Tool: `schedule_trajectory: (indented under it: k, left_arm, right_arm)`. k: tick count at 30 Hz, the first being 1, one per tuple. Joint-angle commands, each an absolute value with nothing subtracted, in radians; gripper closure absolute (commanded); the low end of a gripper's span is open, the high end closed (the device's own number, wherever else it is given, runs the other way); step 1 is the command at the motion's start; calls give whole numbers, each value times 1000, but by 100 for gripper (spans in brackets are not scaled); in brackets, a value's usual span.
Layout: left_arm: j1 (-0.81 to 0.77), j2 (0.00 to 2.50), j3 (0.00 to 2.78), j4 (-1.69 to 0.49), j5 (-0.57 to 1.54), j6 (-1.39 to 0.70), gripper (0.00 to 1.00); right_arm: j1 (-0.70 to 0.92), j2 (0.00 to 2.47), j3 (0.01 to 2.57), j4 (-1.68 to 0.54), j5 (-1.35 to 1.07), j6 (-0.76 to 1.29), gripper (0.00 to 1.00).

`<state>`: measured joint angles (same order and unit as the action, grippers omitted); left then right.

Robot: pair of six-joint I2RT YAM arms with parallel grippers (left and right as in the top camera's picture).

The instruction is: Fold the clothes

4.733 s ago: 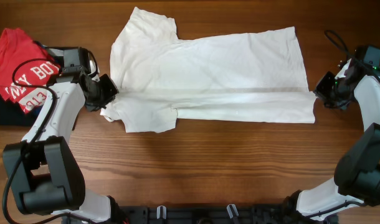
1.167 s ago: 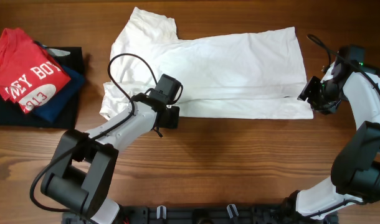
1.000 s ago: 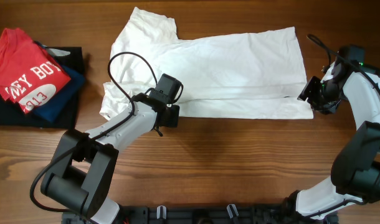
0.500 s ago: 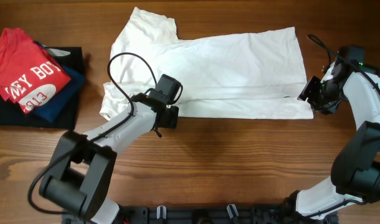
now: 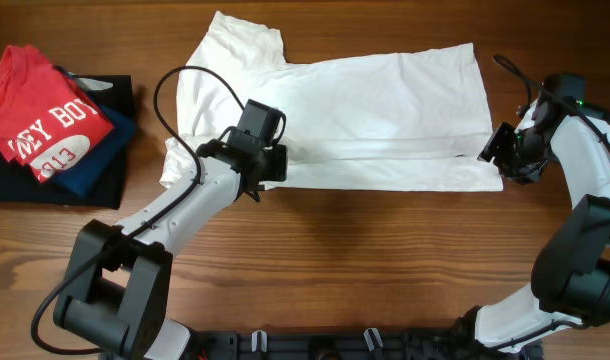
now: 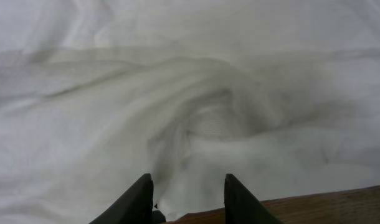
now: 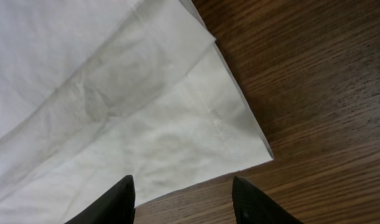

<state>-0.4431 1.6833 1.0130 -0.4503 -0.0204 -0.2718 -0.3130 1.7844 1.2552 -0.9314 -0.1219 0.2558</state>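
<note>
The clothes, a white T-shirt [image 5: 365, 110], lie flat across the back half of the wooden table, with the near long side folded in. No stripes show. My left gripper [image 5: 273, 165] hovers over the shirt's near edge by the tucked left sleeve. In the left wrist view this gripper [image 6: 187, 199] is open above a twisted pucker of cloth [image 6: 209, 124] and holds nothing. My right gripper [image 5: 497, 152] is at the shirt's near right corner. In the right wrist view it [image 7: 190, 202] is open just off the hem corner [image 7: 240, 143].
A red shirt with white lettering [image 5: 45, 120] lies on folded dark garments [image 5: 95, 170] at the table's left edge. Bare wood [image 5: 385, 260] runs along the front. The arm bases stand at the front edge.
My left gripper has moved to the right, along the shirt's near edge. The right arm and the shirt's outline are unchanged.
</note>
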Motion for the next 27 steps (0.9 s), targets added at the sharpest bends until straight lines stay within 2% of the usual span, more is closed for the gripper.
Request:
schedule_trajectory:
  k: [1,5,9,17,22,27]
  left_arm:
    - [-440,1677,1015,-453,9,-277,63]
    - [-440,1674,1015,-504,-49,-278,65]
    - [-440,1674,1015,-544,-93,-320,71]
    - [-331,1656,1016,-546,-98,-428,67]
    - [-188,1629,1015,-540,-68,-427,58]
    - [-119,1676,1014,-593,-50,-424,52]
  right_arm:
    - [-312,1810,1251,-933,-104,235,49]
    - [-312,1810,1251,-933,-104,234,49]
    - [-312,1810,1251,-933,-105,235,50]
    - [-312,1808,1256,-936,-159,182,50]
    - [-312,1809,1271,-960,-179,157,47]
    - [-313,1809,1214,-984,-51,279,41]
